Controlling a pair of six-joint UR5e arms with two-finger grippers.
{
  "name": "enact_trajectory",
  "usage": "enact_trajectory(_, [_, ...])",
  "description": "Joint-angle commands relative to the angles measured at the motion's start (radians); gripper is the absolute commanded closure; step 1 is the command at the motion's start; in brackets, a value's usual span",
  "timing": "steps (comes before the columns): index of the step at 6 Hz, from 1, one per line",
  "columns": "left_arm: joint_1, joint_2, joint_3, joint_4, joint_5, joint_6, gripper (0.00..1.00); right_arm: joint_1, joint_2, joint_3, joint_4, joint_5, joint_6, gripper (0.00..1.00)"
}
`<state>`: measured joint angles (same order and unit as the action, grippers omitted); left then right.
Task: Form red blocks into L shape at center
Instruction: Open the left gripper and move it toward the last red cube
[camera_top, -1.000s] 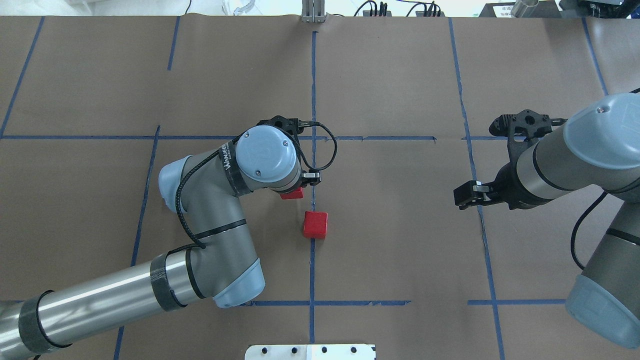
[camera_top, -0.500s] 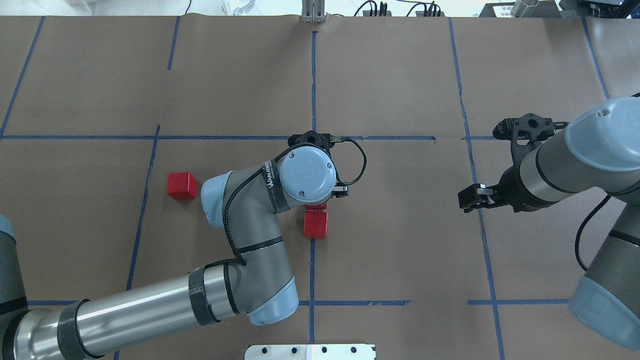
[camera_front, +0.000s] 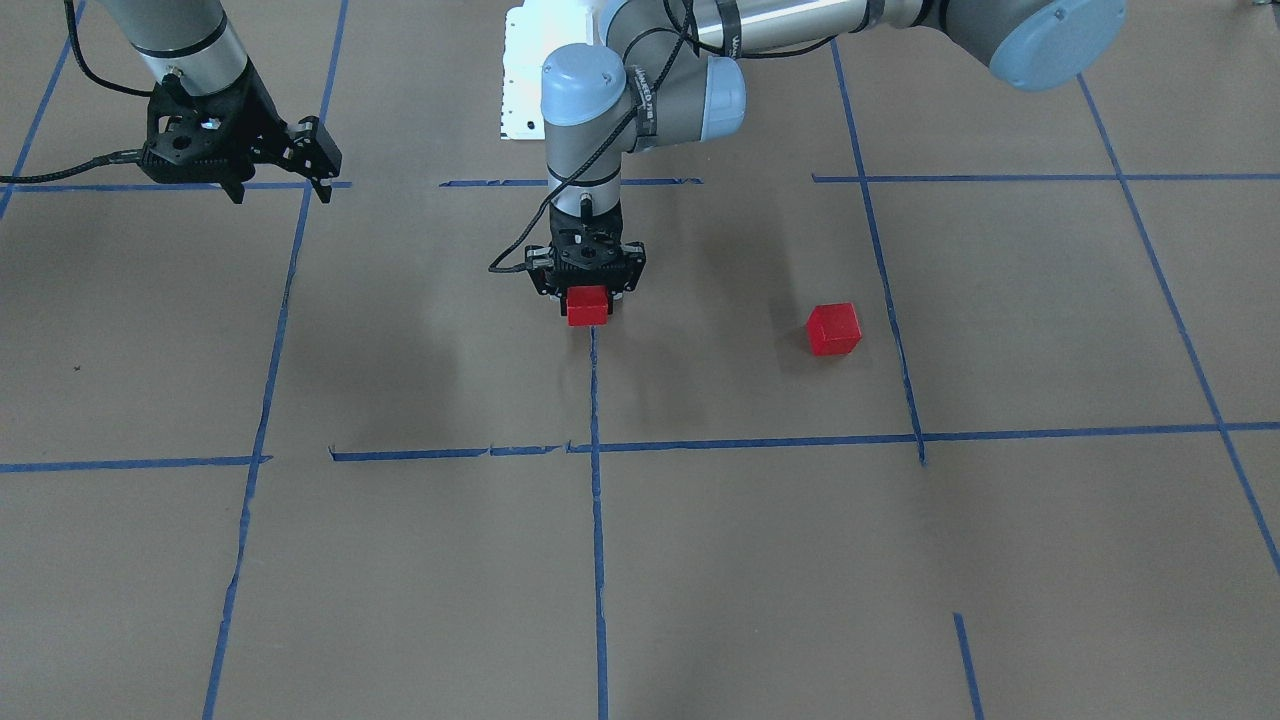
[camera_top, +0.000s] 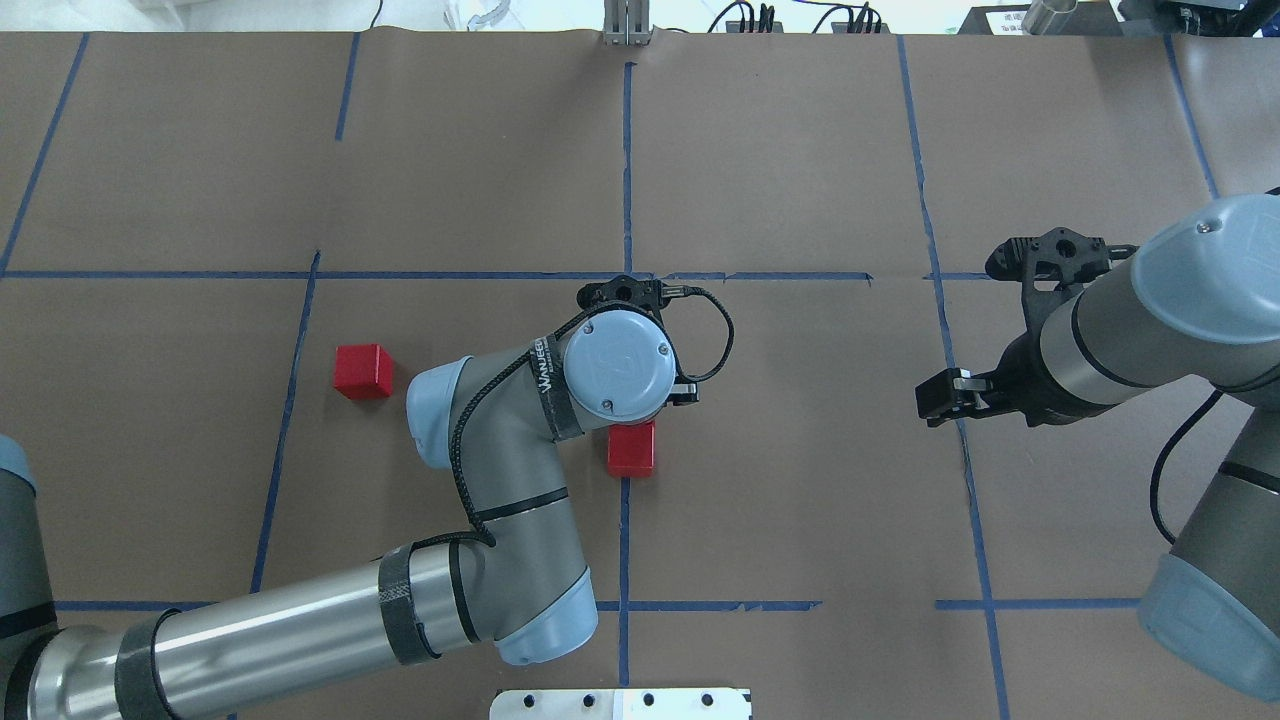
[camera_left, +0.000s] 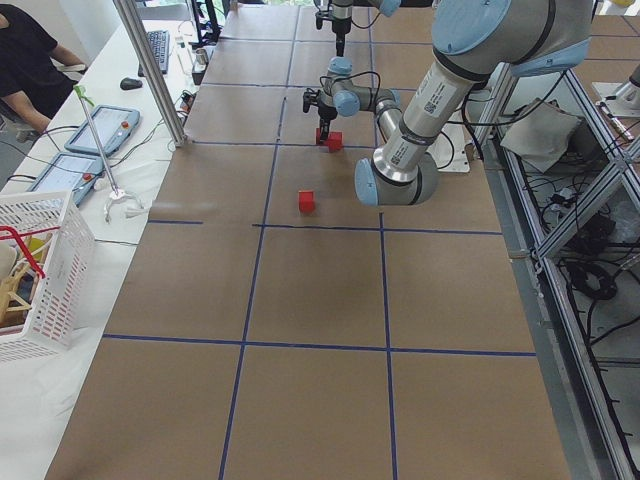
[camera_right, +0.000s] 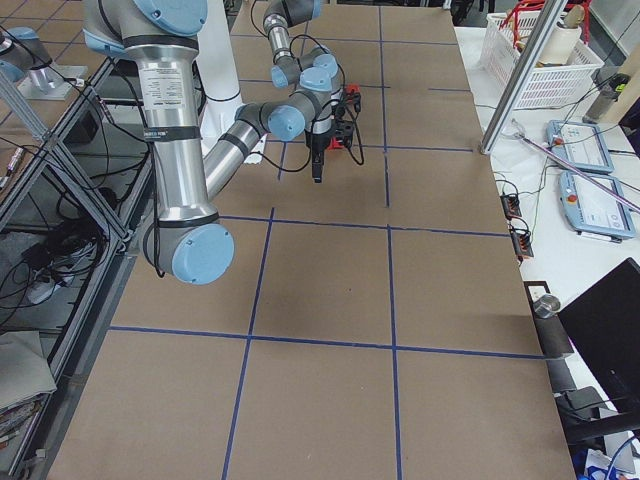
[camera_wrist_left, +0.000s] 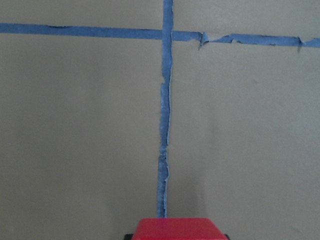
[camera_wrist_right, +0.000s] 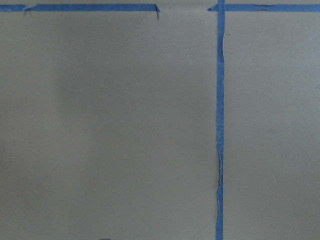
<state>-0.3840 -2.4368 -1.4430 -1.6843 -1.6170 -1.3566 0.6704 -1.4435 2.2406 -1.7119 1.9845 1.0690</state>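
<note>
Left fingers (camera_front: 587, 296) point straight down over the middle tape line (camera_top: 626, 170), closed on the first red block (camera_front: 587, 306). Wrist view: block's top at the bottom edge, pinched at both sides by the dark fingers, sitting squarely on the line. Block is low over the table (camera_top: 800, 150); whether it touches the paper, cannot tell.

Second red block (camera_top: 631, 452) rests on the table straddling the same line, on the robot-base side of the first. It is partly tucked under the left wrist in the overhead view. Left side view shows the two reds very close together; touching or a sliver apart, cannot tell.

Third red block (camera_top: 362, 371) lies alone out on the robot's left, near a slanted tape line (camera_top: 289, 400), well apart from the pair.

Right fingers (camera_top: 935, 395) hang above the table far out on the robot's right, over another tape line, with nothing in them. How wide they stand: wide open
</note>
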Motion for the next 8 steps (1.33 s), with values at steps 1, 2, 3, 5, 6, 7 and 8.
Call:
enact_trajectory(1, [0.002,0.002,-0.002,-0.001,-0.001,-0.001,1.00,0.000,0.000,0.001,0.000,0.000,0.003,0.00])
enact_trajectory(2, [0.008,0.010,-0.004,-0.003,0.000,-0.002,0.99,0.000,-0.002,-0.004,0.000,0.000,0.002,0.00])
enact_trajectory(3, [0.008,0.016,-0.004,-0.005,0.000,-0.002,0.97,-0.003,-0.002,-0.006,0.000,-0.001,0.000,0.00])
enact_trajectory(5, [0.008,0.019,-0.007,-0.008,0.000,-0.002,0.91,-0.003,-0.002,-0.012,0.002,-0.004,0.000,0.00])
enact_trajectory(6, [0.008,0.019,-0.007,-0.011,0.000,-0.001,0.65,-0.003,0.000,-0.013,0.002,-0.003,0.000,0.00])
enact_trajectory(7, [0.011,0.018,-0.007,-0.011,-0.001,-0.001,0.36,-0.003,-0.002,-0.013,0.002,-0.003,-0.001,0.00])
enact_trajectory(8, [0.013,0.018,-0.010,-0.012,-0.001,-0.001,0.27,-0.003,0.000,-0.013,0.002,-0.003,-0.003,0.00])
